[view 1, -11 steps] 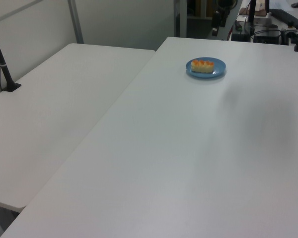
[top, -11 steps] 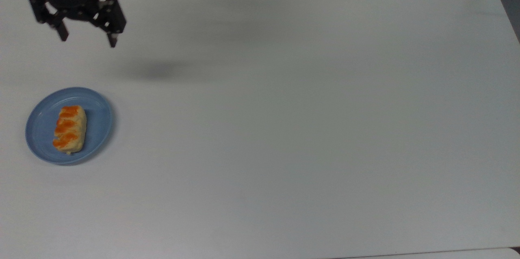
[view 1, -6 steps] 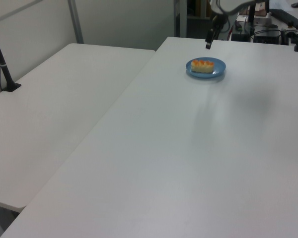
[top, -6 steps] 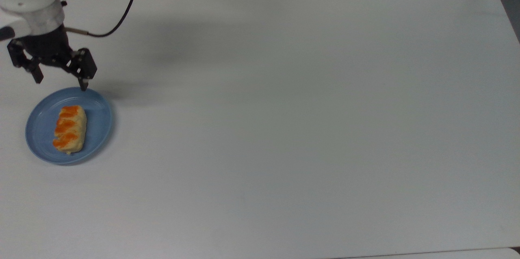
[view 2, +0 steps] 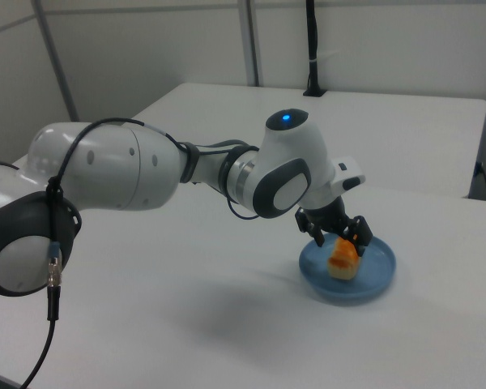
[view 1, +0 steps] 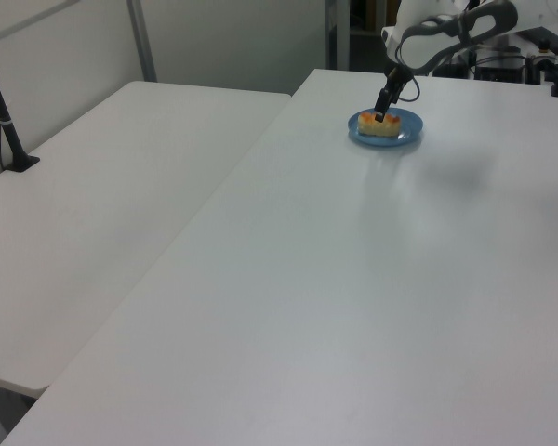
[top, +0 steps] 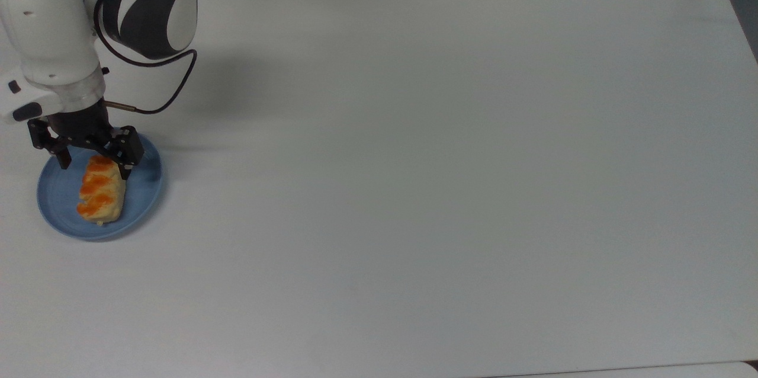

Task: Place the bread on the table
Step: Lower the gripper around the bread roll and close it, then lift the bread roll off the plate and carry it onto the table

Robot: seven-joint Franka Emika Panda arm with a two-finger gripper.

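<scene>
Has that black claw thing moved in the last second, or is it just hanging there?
Yes. In the top view the gripper has come down from the table's far edge to the blue plate, its open fingers now over the bread.

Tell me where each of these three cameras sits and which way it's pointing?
Top view: overhead, looking straight down on the table; white arm and gripper over the bread on the blue plate.
Left view: raised, looking along the table toward the far-off plate; the arm reaches in from the left view's top right.
Right view: low beside the table, close; the whole arm fills the foreground.
All three share bread, plate and open jaws straddling the bread.
</scene>
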